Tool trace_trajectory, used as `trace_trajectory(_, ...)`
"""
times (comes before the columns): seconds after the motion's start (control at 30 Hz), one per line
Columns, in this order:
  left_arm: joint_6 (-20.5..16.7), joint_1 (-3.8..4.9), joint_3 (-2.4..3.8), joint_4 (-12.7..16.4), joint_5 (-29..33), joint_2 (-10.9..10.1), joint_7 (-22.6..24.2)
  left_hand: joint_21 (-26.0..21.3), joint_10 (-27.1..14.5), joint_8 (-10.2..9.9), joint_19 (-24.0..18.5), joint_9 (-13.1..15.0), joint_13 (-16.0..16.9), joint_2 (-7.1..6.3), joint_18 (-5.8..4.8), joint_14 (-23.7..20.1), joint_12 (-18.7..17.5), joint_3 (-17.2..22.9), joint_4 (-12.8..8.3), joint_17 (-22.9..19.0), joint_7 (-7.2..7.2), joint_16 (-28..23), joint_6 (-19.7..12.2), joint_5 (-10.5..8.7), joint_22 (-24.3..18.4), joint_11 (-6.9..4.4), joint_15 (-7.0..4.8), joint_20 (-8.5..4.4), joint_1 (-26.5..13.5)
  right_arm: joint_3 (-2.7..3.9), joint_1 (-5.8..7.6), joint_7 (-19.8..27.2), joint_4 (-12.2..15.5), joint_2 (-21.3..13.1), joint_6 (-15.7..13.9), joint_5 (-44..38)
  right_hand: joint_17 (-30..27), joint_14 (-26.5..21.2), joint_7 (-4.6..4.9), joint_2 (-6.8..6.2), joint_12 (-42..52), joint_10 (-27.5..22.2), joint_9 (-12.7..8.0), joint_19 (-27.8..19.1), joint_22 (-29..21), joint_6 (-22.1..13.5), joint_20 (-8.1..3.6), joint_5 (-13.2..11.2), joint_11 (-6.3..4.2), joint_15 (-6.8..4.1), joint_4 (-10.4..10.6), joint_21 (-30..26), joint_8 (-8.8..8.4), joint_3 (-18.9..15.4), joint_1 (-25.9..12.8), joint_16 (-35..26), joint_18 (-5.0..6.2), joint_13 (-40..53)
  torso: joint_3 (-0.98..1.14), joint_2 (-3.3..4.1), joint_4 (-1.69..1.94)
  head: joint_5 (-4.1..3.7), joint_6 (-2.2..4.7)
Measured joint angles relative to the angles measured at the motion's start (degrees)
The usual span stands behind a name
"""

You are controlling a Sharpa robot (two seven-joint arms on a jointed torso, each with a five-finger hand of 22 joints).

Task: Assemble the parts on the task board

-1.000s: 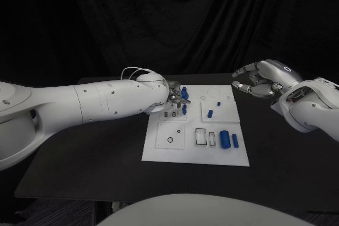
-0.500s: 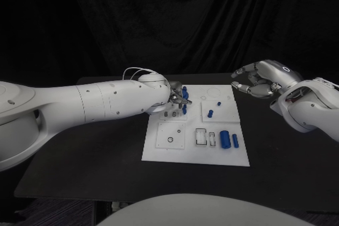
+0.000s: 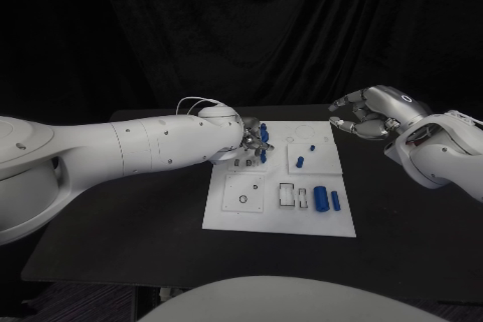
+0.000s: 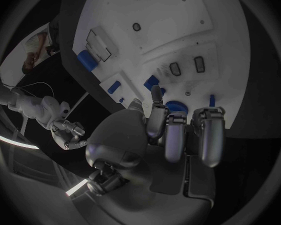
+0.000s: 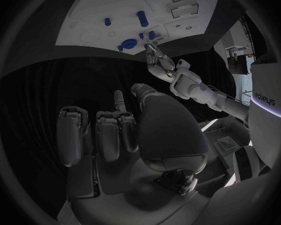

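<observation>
The white task board (image 3: 280, 214) lies in the middle of the table. My left hand (image 3: 252, 142) hovers low over its far left part, fingers curled beside a standing blue part (image 3: 264, 132) and another blue part (image 3: 262, 155). In the left wrist view the fingertips (image 4: 168, 122) sit right at a round blue part (image 4: 175, 106); whether they hold it is unclear. My right hand (image 3: 367, 119) hangs above the table past the board's far right corner, fingers curled in on nothing. A thick blue cylinder (image 3: 320, 198) and a slimmer one (image 3: 334, 201) lie on the board's near right.
Two small blue pegs (image 3: 311, 148) (image 3: 301, 161) stand on a raised square plate at the board's right middle. Empty rectangular slots (image 3: 287, 193) and round holes (image 3: 243, 198) mark the board's near half. Black table (image 3: 131, 224) surrounds the board.
The left arm has crept slightly to the right; its hand stays at the same blue parts. The right hand has not moved.
</observation>
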Motion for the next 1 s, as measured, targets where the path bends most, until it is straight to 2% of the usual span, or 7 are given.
trace_trajectory(0.2,0.3,-0.12,0.00,-0.1,0.0,0.2,0.1,0.0,0.0,-0.3,0.0,0.0,0.0,0.22,0.00,-0.1,0.0,0.3,-0.3,0.0,0.00,0.0,0.0,0.26,0.0,0.00,0.07,0.00,0.2,0.00,-0.02,0.0,0.0,0.1,0.1,0.0,0.0,0.0,0.00,0.00,0.0,0.0,0.0,0.0,0.0,0.0,0.00,0.0,0.00,0.00,0.0,0.0,0.00,0.0,0.0,0.0,0.00,0.0,0.00,-0.06,-0.04,-0.02,0.00)
trace_trajectory(0.57,1.0,-0.47,0.00,-0.7,0.0,0.7,0.3,-0.2,0.0,-0.9,-0.2,0.1,0.0,-0.16,0.00,-0.1,0.0,0.9,-0.6,0.0,0.17,0.0,0.2,1.05,0.0,0.00,0.08,0.20,1.1,0.00,-0.02,0.0,0.0,0.1,0.2,0.0,0.0,0.0,0.00,0.00,-0.2,0.0,0.0,0.0,0.0,0.0,0.00,0.0,0.00,0.00,0.0,0.0,0.00,0.0,0.0,0.0,0.00,0.0,0.04,-0.08,0.02,-0.20,-0.01)
trace_trajectory(1.0,1.6,-0.60,0.00,-0.8,0.0,0.8,0.3,-0.4,0.0,-1.2,-0.2,0.3,0.0,-0.16,0.00,-0.2,0.0,1.3,-0.7,0.0,0.00,0.0,0.4,1.33,0.0,0.00,0.18,0.20,1.1,0.00,-0.02,-0.1,0.1,0.1,0.4,0.0,0.0,0.0,0.00,0.00,-0.2,0.0,-0.1,0.0,0.0,0.0,0.00,0.0,-0.01,0.00,0.0,0.0,0.00,0.0,0.0,0.0,0.00,0.0,0.01,-0.07,0.09,0.03,-0.01)
